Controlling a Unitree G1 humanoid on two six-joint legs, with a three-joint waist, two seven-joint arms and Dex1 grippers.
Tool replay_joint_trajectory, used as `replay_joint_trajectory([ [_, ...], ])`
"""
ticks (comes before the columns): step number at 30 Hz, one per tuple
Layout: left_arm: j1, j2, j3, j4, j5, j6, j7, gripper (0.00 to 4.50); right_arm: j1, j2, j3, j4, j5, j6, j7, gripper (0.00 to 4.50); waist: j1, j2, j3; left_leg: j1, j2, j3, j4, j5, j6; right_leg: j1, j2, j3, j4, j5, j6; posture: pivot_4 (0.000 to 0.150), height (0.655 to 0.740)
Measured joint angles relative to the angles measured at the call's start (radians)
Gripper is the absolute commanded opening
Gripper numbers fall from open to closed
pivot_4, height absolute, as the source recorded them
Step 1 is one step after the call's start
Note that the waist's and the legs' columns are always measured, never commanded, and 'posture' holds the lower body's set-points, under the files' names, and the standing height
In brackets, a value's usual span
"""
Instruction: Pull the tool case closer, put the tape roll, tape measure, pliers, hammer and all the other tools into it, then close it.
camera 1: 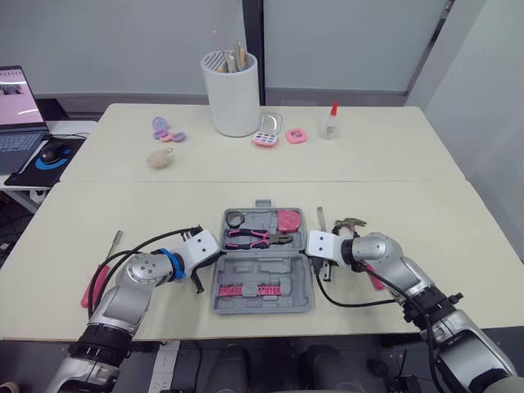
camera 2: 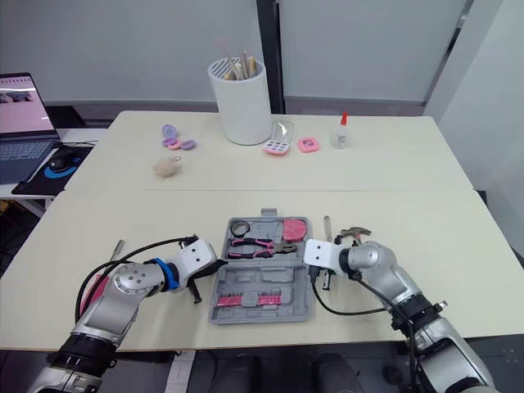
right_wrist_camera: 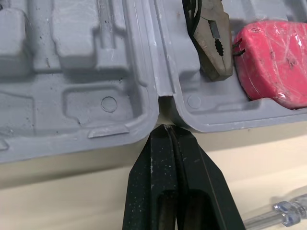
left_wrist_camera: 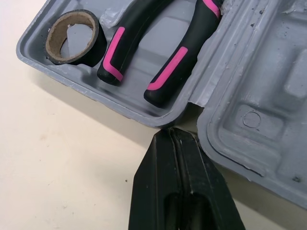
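Cream table (camera 1: 393,164), tool case (camera 1: 270,268), grey partition (camera 1: 123,49)

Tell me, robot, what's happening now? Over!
Left gripper, right gripper shut beside tool case. Tape roll, pliers, tape measure inside. Hammer outside, right of case.

An office or lab room: pale worktop (camera 1: 426,176) against frosted glass partitions (camera 1: 123,41), and beside the worktop a laptop (camera 1: 18,115) with a mouse (camera 1: 53,151).

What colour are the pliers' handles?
Black with pink stripes; the pliers show best in the left wrist view.
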Motion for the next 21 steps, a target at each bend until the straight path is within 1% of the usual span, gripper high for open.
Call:
replay_joint_trajectory([
  [4, 0.005, 0.010, 0.021, -0.003, -0.027, -0.011, -0.007, 0.00, 0.002, -0.044, -0.039, -0.006, 0.023, 0.000, 0.004, 0.02, 0.000, 0.000, 0.000, -0.002, 0.000, 0.000, 0.000, 0.000, 0.000, -0.002, 0.000, 0.000, 0.000, 0.000, 0.000, 0.150, 0.7400],
  [8, 0.008, 0.056, 0.097, -0.026, -0.116, -0.013, -0.052, 0.00, 0.024, -0.098, -0.097, -0.063, 0.080, 0.002, 0.031, 0.02, 0.000, 0.000, 0.000, -0.006, 0.000, -0.001, 0.000, 0.000, 0.000, -0.006, 0.000, -0.001, 0.000, 0.000, 0.000, 0.150, 0.7400],
  [9, 0.013, 0.073, 0.117, -0.039, -0.141, -0.012, -0.067, 0.17, 0.030, -0.112, -0.112, -0.078, 0.099, 0.003, 0.040, 0.21, 0.000, 0.000, 0.000, -0.007, 0.000, -0.001, 0.000, 0.000, 0.000, -0.007, 0.000, -0.001, 0.000, 0.000, 0.000, 0.150, 0.7400],
  [11, 0.030, 0.103, 0.173, -0.065, -0.220, 0.014, -0.120, 0.57, 0.043, -0.144, -0.152, -0.109, 0.159, 0.010, 0.077, 0.57, -0.002, 0.000, 0.001, -0.010, 0.000, 0.000, 0.000, 0.000, 0.000, -0.010, 0.000, 0.000, 0.000, 0.000, 0.000, 0.150, 0.7400],
  [14, 0.072, 0.195, 0.309, -0.079, -0.382, 0.104, -0.236, 1.53, 0.060, -0.242, -0.267, -0.193, 0.316, 0.081, 0.189, 1.26, -0.002, 0.001, 0.003, -0.011, 0.001, 0.000, 0.000, 0.000, 0.000, -0.011, 0.000, -0.001, 0.001, 0.000, 0.000, 0.150, 0.7400],
  [16, 0.082, 0.269, 0.408, -0.051, -0.455, 0.155, -0.294, 2.15, 0.078, -0.317, -0.364, -0.246, 0.434, 0.154, 0.265, 1.76, -0.002, 0.001, 0.003, -0.011, 0.001, -0.001, 0.000, 0.000, 0.000, -0.011, 0.000, -0.002, 0.001, 0.000, 0.000, 0.150, 0.7400],
  [18, 0.087, 0.324, 0.485, -0.015, -0.492, 0.185, -0.328, 2.80, 0.088, -0.368, -0.437, -0.266, 0.516, 0.215, 0.312, 2.32, -0.002, 0.001, 0.003, -0.009, 0.001, -0.001, 0.000, 0.000, 0.000, -0.010, 0.000, -0.002, 0.000, 0.000, 0.000, 0.150, 0.7400],
  [20, 0.089, 0.367, 0.533, 0.035, -0.532, 0.214, -0.374, 3.40, 0.096, -0.405, -0.494, -0.265, 0.591, 0.280, 0.344, 2.85, -0.002, 0.001, 0.003, -0.009, 0.001, 0.000, 0.000, 0.000, 0.000, -0.010, -0.001, -0.002, 0.000, 0.000, 0.000, 0.150, 0.7400],
  [21, 0.094, 0.400, 0.562, 0.091, -0.550, 0.238, -0.402, 3.77, 0.107, -0.442, -0.530, -0.250, 0.622, 0.311, 0.361, 3.15, -0.002, 0.001, 0.004, -0.010, 0.001, 0.000, 0.000, 0.000, 0.000, -0.011, -0.001, -0.002, 0.000, 0.000, 0.000, 0.150, 0.7400],
])
